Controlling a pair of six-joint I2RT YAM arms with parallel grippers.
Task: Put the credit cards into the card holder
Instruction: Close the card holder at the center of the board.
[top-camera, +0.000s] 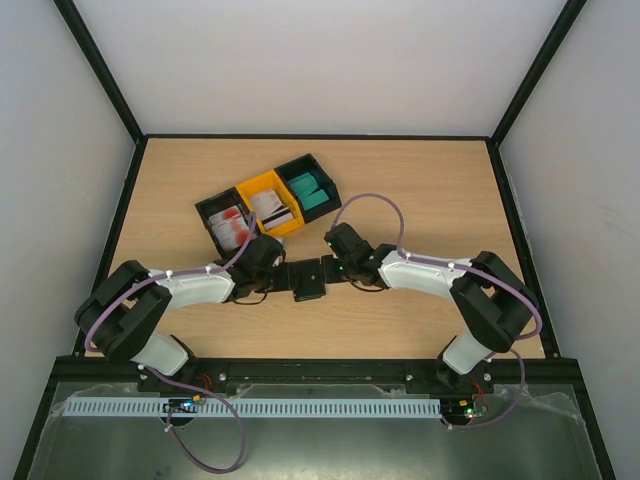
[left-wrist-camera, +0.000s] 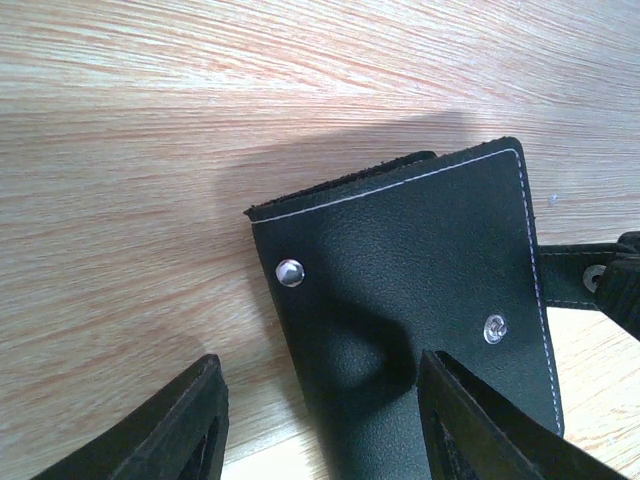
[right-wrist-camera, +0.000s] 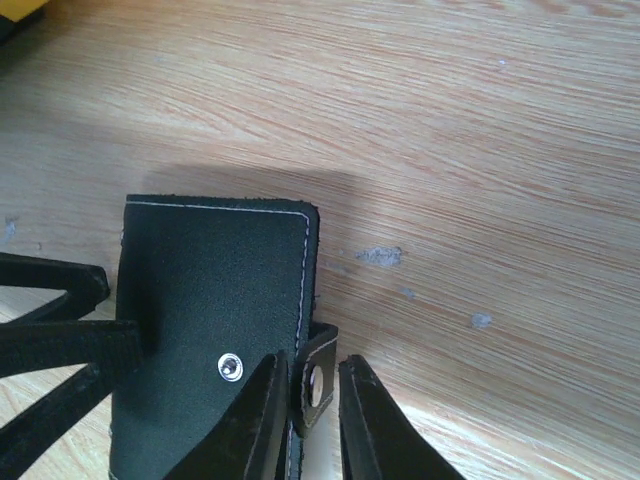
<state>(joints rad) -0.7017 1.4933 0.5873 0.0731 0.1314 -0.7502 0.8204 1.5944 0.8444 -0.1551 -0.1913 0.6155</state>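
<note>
The card holder (top-camera: 308, 282), a black folded wallet, lies on the wooden table between my two grippers. In the left wrist view the card holder (left-wrist-camera: 400, 260) shows two metal snaps. My left gripper (left-wrist-camera: 320, 375) is open and straddles its near edge, one finger over the leather and the other over bare wood. My right gripper (right-wrist-camera: 308, 375) is closed narrowly on the holder's snap tab (right-wrist-camera: 318, 385), which stands on edge between its fingers beside the card holder (right-wrist-camera: 210, 290). The credit cards sit in bins behind: red-and-white (top-camera: 232, 224), white with a dark stripe (top-camera: 273, 208), teal (top-camera: 311, 190).
Three small bins stand in a row behind the grippers: black (top-camera: 208, 208), yellow (top-camera: 252, 188) and black (top-camera: 296, 166). The left arm's fingers (right-wrist-camera: 60, 340) show at the left edge of the right wrist view. Black frame rails border the table.
</note>
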